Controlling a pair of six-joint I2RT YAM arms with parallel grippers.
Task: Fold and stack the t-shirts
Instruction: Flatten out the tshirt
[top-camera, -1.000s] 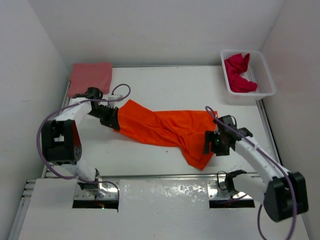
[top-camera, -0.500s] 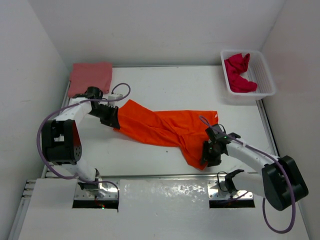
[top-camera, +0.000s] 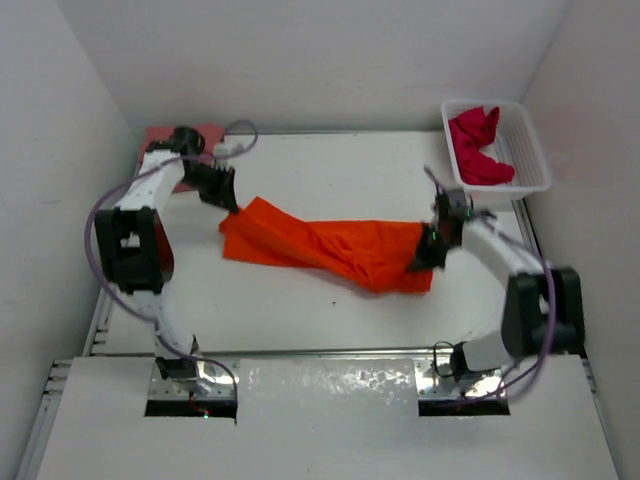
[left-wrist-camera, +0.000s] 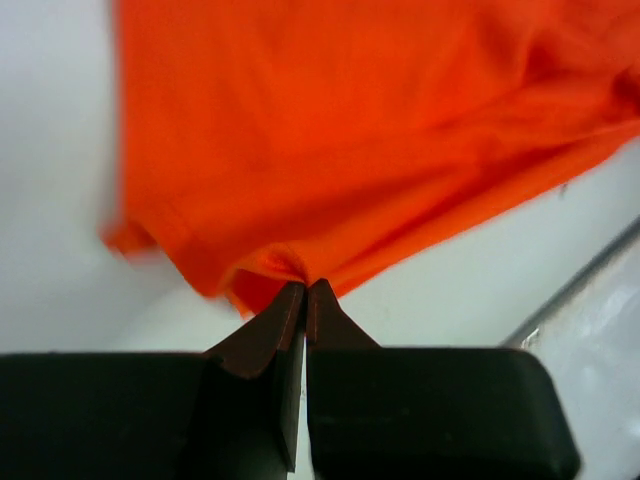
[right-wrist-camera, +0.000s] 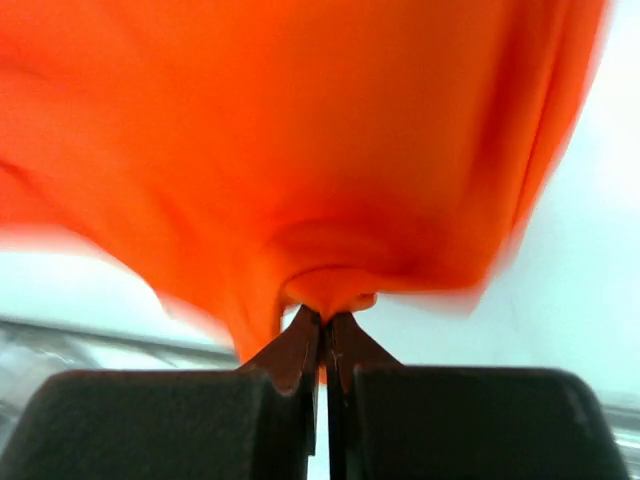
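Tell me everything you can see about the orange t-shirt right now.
The orange t-shirt is bright, soft-looking plain cloth, unfolded, bunched and wrinkled into a long band stretched across the middle of the white table. The left arm's fingers are shut on its left end, and the right arm's fingers are shut on its right end. Both wrist views show the fabric puckered where it is pinched.

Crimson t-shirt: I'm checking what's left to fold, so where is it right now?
In the top view the crimson t-shirt lies crumpled in the white basket at the far right corner of the table, beyond the right gripper.
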